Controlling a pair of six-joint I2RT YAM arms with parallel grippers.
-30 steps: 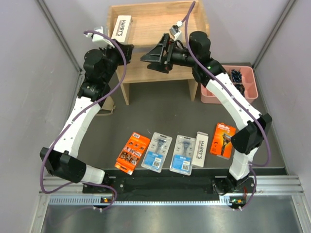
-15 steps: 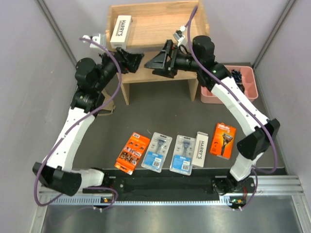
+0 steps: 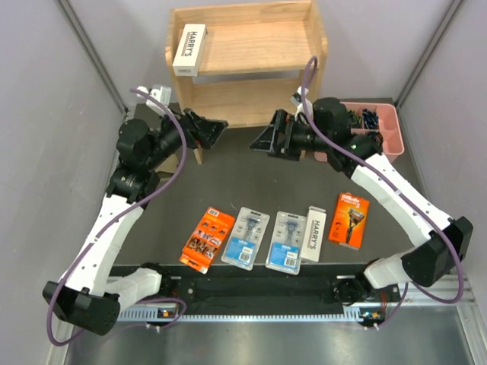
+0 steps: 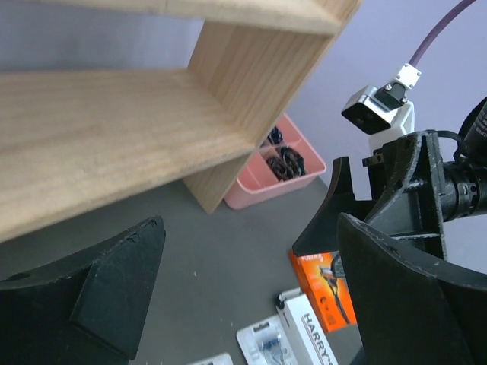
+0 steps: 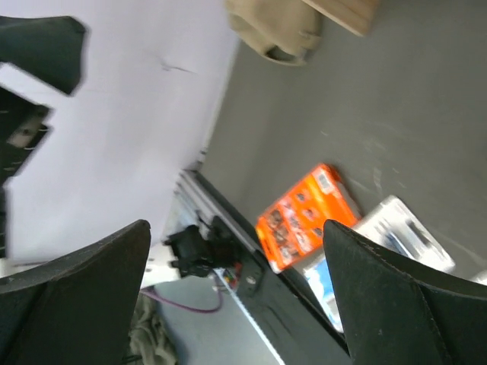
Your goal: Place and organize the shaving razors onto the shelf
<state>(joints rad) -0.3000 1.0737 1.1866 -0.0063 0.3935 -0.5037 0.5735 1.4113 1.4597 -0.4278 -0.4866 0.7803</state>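
Observation:
The light-wood shelf [image 3: 251,46] stands at the back, and one white HARRY'S box [image 3: 190,49] lies on its top tier at the left. Five shaving razor packs lie in a row near the front: an orange pack [image 3: 207,240], two clear blister packs [image 3: 246,237] [image 3: 286,242], a white HARRY'S box [image 3: 313,234] and an orange pack [image 3: 349,219]. My left gripper [image 3: 213,129] hangs open and empty in front of the shelf's left leg. My right gripper [image 3: 268,141] is open and empty too, facing it. The left wrist view shows the shelf [image 4: 114,129] and the orange pack [image 4: 323,289].
A pink compartmented tray [image 3: 389,141] with small dark items sits right of the shelf, also in the left wrist view as the pink tray [image 4: 262,186]. A beige cloth-like thing [image 3: 169,163] lies by the shelf's left leg. Grey walls close in both sides.
My left gripper opened and drew back from the HARRY'S box, which stays on the top tier. Both arms pulled away from the shelf, down toward the table's middle.

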